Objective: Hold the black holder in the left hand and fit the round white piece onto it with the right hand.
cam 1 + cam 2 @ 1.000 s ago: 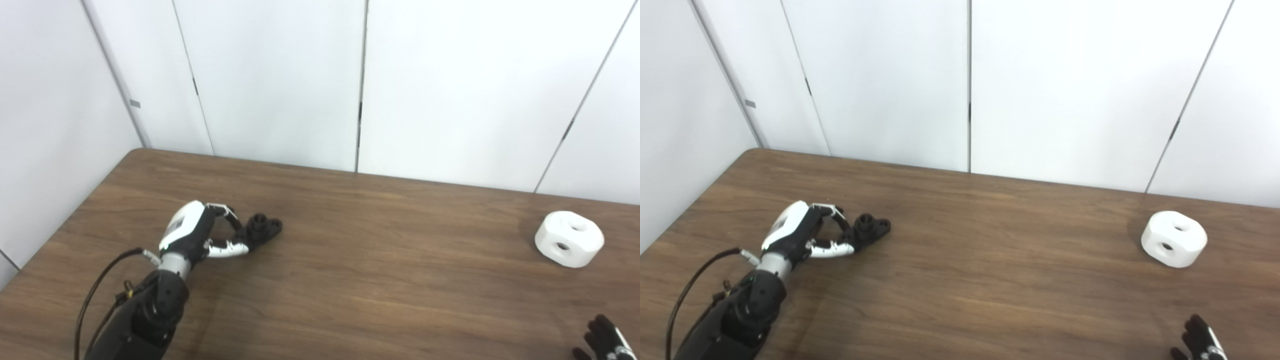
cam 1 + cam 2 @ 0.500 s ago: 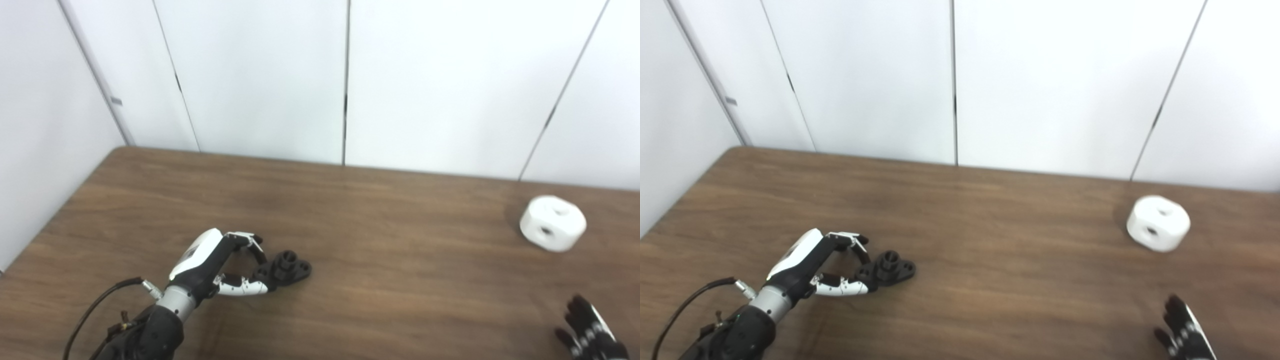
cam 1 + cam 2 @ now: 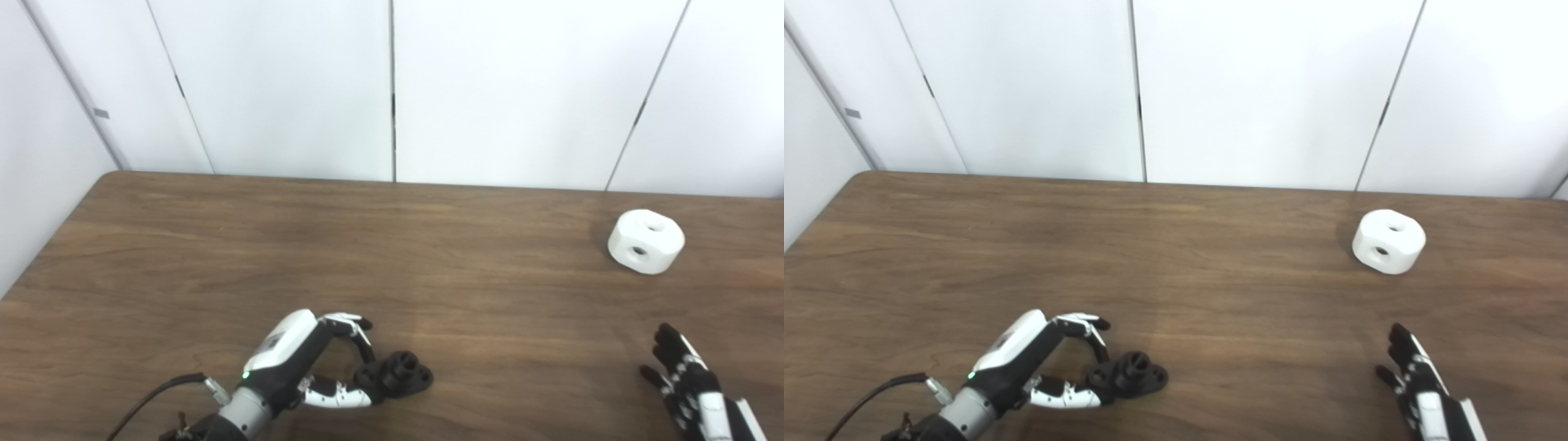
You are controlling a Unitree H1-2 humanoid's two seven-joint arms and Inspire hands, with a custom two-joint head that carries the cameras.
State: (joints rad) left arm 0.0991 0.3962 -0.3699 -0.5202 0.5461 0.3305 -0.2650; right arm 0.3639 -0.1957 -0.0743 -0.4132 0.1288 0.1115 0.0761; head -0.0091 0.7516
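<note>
The black holder [image 3: 401, 373] lies low over the wooden table [image 3: 429, 245] near its front edge, left of the middle. My left hand [image 3: 294, 361] is shut on the holder's left end, pinching it between the fingers above and the thumb below. The round white piece [image 3: 646, 242], with a hole on top and one in its side, sits at the far right of the table, untouched. My right hand [image 3: 689, 383] is open with its fingers spread at the bottom right, well short of the white piece.
White wall panels [image 3: 392, 86] stand right behind the table's far edge. The table's left edge [image 3: 55, 239] runs along another wall. Bare wood lies between the holder and the white piece.
The camera has swung, shifting the whole picture. My left hand has brought the holder toward the front edge and to the right. The right hand has come further into view from the bottom.
</note>
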